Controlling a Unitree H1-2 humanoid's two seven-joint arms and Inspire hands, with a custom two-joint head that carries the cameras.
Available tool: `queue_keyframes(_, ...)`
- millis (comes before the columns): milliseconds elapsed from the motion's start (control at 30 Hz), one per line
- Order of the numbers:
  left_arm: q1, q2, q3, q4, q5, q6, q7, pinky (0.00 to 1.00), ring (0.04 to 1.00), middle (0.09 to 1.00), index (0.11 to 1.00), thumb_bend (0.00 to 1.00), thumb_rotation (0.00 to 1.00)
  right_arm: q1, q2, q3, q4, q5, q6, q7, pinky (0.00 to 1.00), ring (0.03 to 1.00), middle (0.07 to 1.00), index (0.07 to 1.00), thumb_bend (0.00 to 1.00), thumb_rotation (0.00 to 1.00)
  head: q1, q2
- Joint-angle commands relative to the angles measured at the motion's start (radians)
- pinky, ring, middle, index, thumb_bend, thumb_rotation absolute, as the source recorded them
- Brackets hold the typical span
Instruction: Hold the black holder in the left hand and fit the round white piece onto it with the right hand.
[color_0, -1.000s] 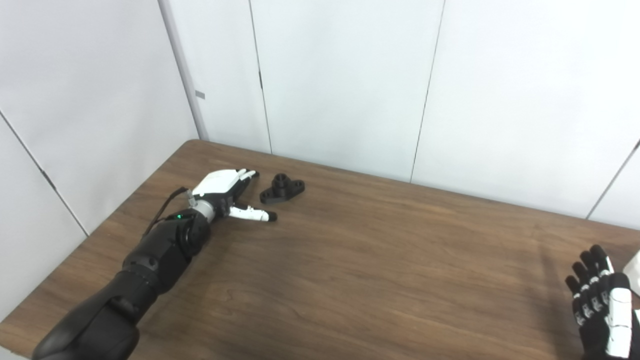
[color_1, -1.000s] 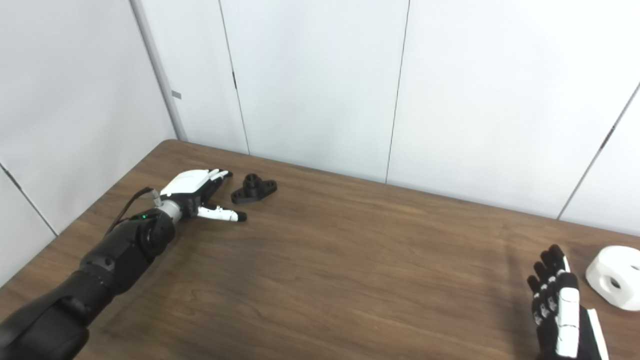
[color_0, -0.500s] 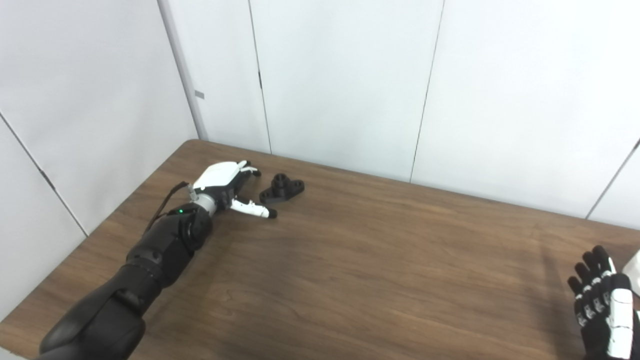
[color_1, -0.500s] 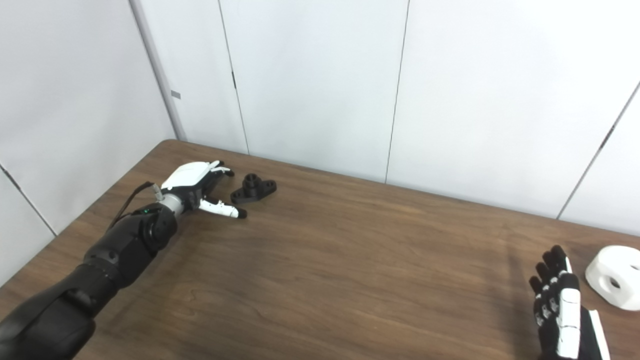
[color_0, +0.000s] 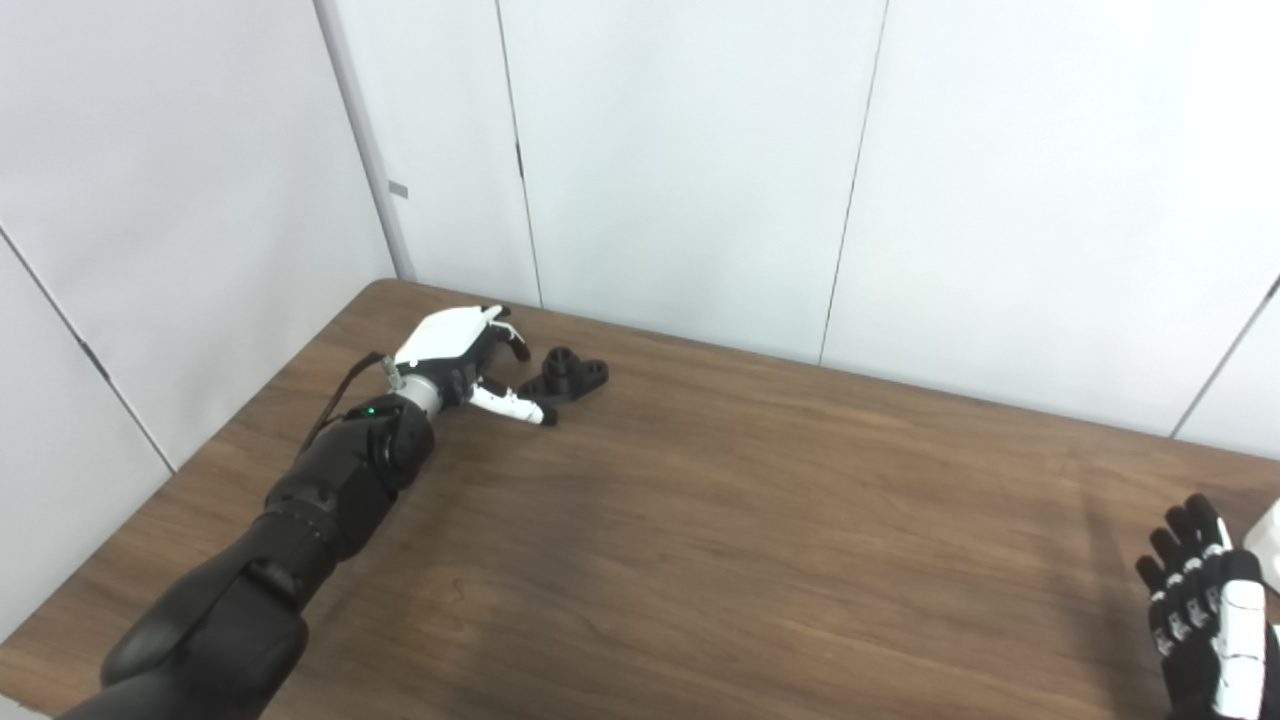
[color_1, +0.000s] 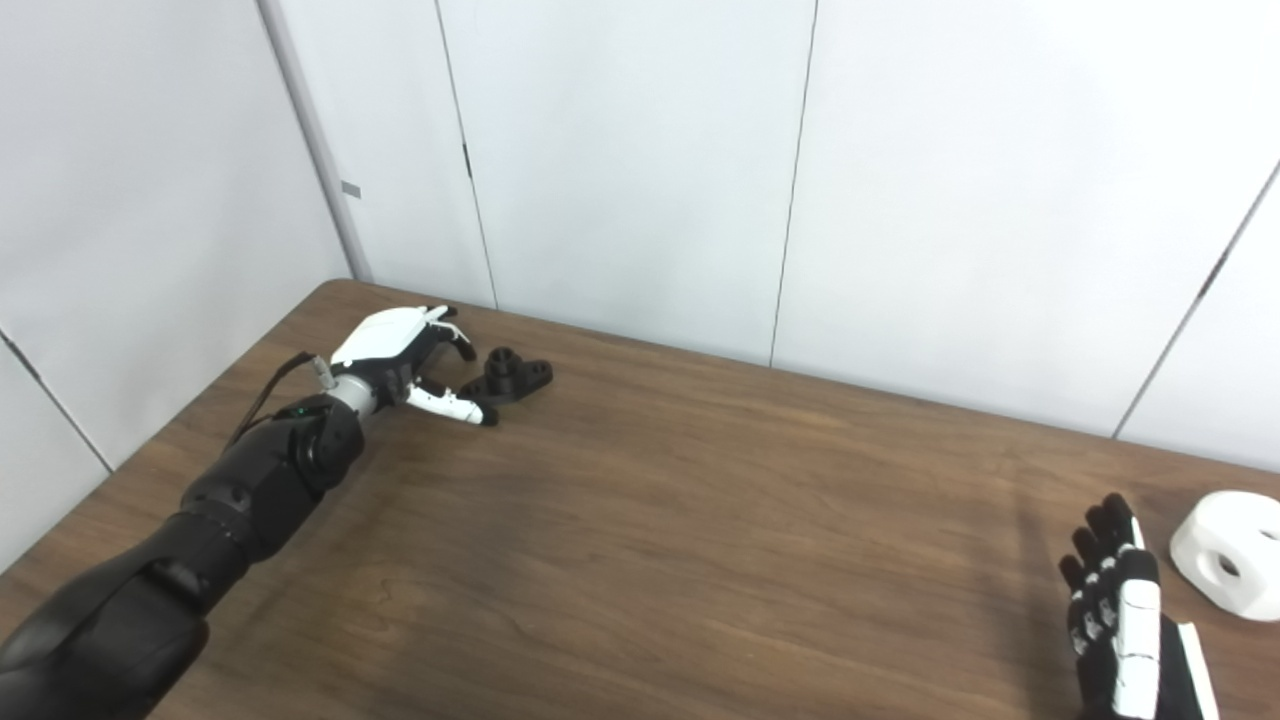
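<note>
The black holder (color_0: 566, 377) lies flat on the brown table at the far left, its short round post pointing up. My left hand (color_0: 462, 360) is open just left of it, fingers behind it and thumb in front, not gripping it. The round white piece (color_1: 1226, 553) sits on the table at the far right, with a hole in its side. My right hand (color_1: 1125, 630) is open and empty, fingers spread, just left of and nearer than the white piece.
The brown wooden table (color_0: 720, 520) meets white wall panels (color_0: 680, 160) along its far edge. The table's left corner lies just beyond my left hand.
My left hand has moved forward and right, closing in around the black holder with fingers curling. My right hand has barely moved.
</note>
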Motion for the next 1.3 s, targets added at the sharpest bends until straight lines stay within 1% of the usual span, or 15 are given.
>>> queue_keyframes(0,-0.028,-0.008,-0.014,0.005,-0.002,-0.018,-0.016,1.0,1.0,0.977,0.679,1.0,0.38,-0.021,0.003,-0.001,-0.026,0.005,-0.05,0.003,1.0,1.0,1.0,1.0,0.37,1.0,-0.001,0.0)
queue_keyframes(167,-0.029,-0.013,-0.016,-0.003,-0.005,-0.013,-0.02,1.0,1.0,0.979,0.683,1.0,0.35,-0.023,0.001,0.0,-0.027,-0.004,-0.048,-0.001,1.0,1.0,1.0,1.0,0.39,1.0,-0.004,0.004)
queue_keyframes(467,-0.031,-0.016,-0.027,0.003,-0.001,-0.014,-0.024,1.0,1.0,0.987,0.69,1.0,0.38,-0.026,0.0,0.001,-0.03,-0.007,-0.042,-0.002,1.0,1.0,1.0,1.0,0.41,1.0,-0.003,0.004)
queue_keyframes(933,-0.035,-0.02,-0.037,0.008,-0.002,-0.014,-0.018,1.0,1.0,0.997,0.71,1.0,0.4,-0.031,0.006,0.003,-0.008,-0.009,-0.062,-0.001,1.0,1.0,1.0,1.0,0.34,1.0,-0.011,0.003)
queue_keyframes(1067,-0.038,-0.026,-0.037,0.009,-0.003,-0.018,-0.012,1.0,1.0,0.994,0.71,1.0,0.37,-0.031,0.013,0.003,-0.01,-0.004,-0.054,-0.004,1.0,1.0,1.0,1.0,0.35,1.0,-0.015,0.005)
queue_keyframes(1267,-0.046,-0.031,-0.044,0.021,0.0,-0.03,-0.007,1.0,1.0,0.99,0.707,1.0,0.39,-0.028,0.018,0.005,-0.017,-0.015,-0.055,-0.01,1.0,1.0,0.998,0.998,0.37,1.0,-0.024,0.006)
